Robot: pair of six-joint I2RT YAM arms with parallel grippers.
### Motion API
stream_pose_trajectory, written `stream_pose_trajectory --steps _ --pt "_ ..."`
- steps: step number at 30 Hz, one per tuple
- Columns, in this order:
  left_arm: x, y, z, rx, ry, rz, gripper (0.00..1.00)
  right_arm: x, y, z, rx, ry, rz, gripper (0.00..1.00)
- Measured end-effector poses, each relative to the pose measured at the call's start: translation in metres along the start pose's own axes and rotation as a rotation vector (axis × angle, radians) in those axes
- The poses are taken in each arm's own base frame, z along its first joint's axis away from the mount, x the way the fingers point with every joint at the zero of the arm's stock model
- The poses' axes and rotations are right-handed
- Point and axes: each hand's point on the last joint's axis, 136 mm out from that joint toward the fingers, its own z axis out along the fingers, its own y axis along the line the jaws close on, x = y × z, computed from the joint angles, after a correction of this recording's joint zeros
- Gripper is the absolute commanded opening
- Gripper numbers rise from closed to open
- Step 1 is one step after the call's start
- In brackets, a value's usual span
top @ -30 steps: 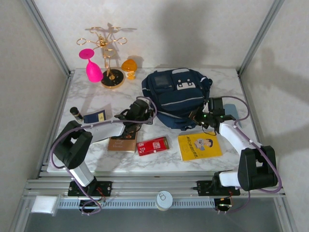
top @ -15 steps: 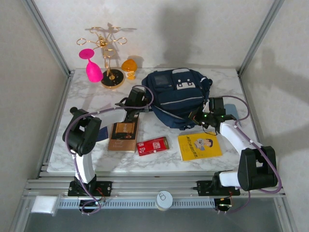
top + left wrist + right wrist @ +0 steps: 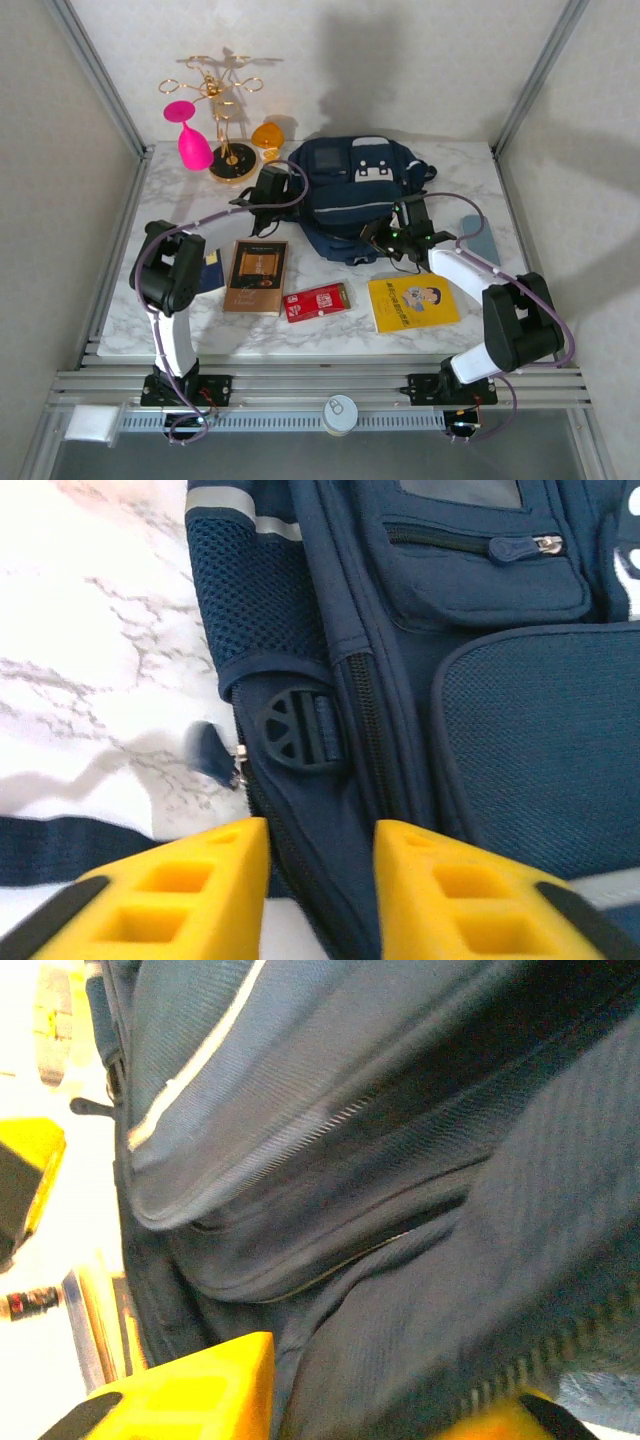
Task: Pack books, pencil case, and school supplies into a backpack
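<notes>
The navy backpack [image 3: 355, 190] lies at the back middle of the table, front pockets up. My left gripper [image 3: 272, 186] is at its left side, open, with the side zipper seam [image 3: 300, 810] between the yellow fingers [image 3: 200, 885]; a zipper pull [image 3: 212, 752] hangs loose beside it. My right gripper [image 3: 385, 237] is at the near edge of the backpack [image 3: 380, 1160], open, with blue fabric filling the gap. The brown book [image 3: 256, 276], red box [image 3: 317, 301] and yellow book [image 3: 413, 302] lie in front. The grey-blue pencil case [image 3: 480, 238] lies to the right. The navy booklet [image 3: 209, 270] peeks from under my left arm.
A gold rack [image 3: 225, 120], a pink glass [image 3: 190, 140] and an orange object [image 3: 267, 135] stand at the back left. A dark strap [image 3: 70, 845] lies across the marble beside the backpack. Frame posts rise at both sides.
Both grippers have opened. My left gripper moved back to the backpack's left side; my right moved left along its near edge. The backpack shifted slightly back and left, and my right arm uncovered the pencil case.
</notes>
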Motion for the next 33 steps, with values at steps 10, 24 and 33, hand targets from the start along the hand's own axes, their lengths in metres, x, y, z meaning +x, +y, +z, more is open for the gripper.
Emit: stream_pose_trajectory --steps 10,24,33 --pt "0.033 0.002 -0.077 0.057 0.058 -0.072 0.49 0.007 -0.001 -0.014 0.031 0.035 -0.123 0.76" --pt "0.12 0.064 -0.132 -0.112 0.23 -0.167 0.68 0.107 0.058 0.004 -0.027 0.299 -0.292 0.8" --pt "0.164 0.118 -0.133 -0.229 0.316 -0.261 0.69 0.17 0.087 0.051 -0.061 0.431 -0.33 0.69"
